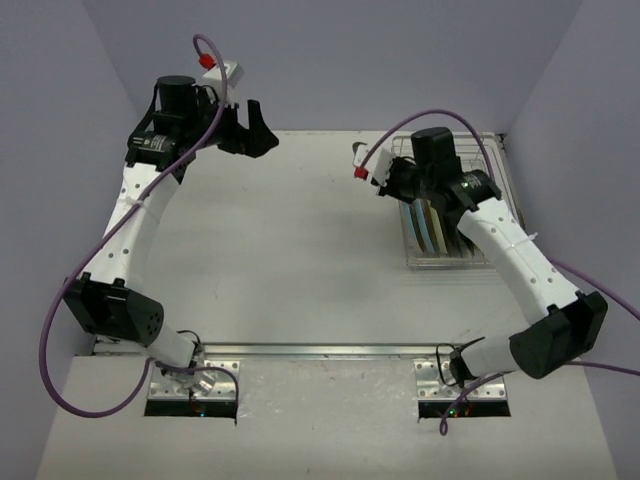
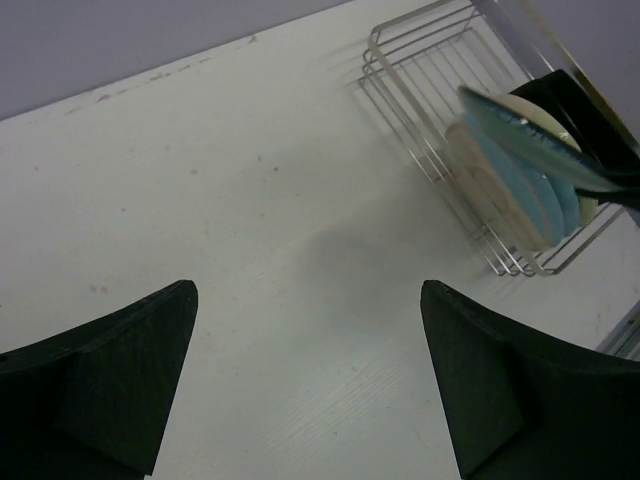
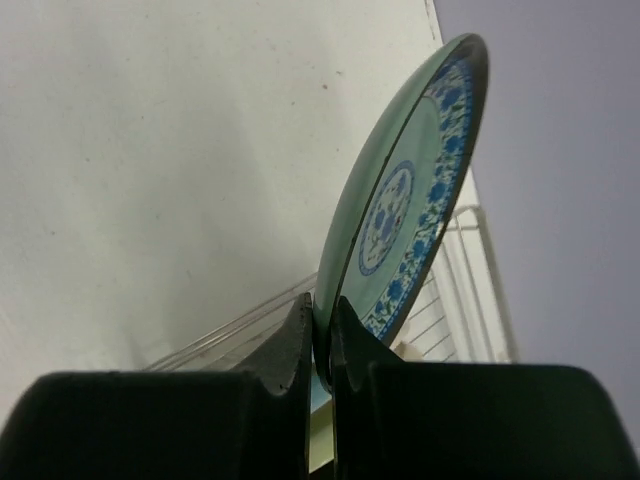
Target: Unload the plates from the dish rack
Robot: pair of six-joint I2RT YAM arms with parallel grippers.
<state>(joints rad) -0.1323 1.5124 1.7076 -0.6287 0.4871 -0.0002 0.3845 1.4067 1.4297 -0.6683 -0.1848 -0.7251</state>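
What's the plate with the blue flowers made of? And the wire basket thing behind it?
The plate looks like glazed ceramic: it has a smooth, glossy green face with a painted blue flower pattern, though hard plastic can't be ruled out. The dish rack looks like metal wire: thin, bent, silvery rods with bright glints.

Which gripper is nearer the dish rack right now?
Right. The right gripper is directly over the dish rack, shut on a green patterned plate; the left gripper hangs open across the table at its far-left corner.
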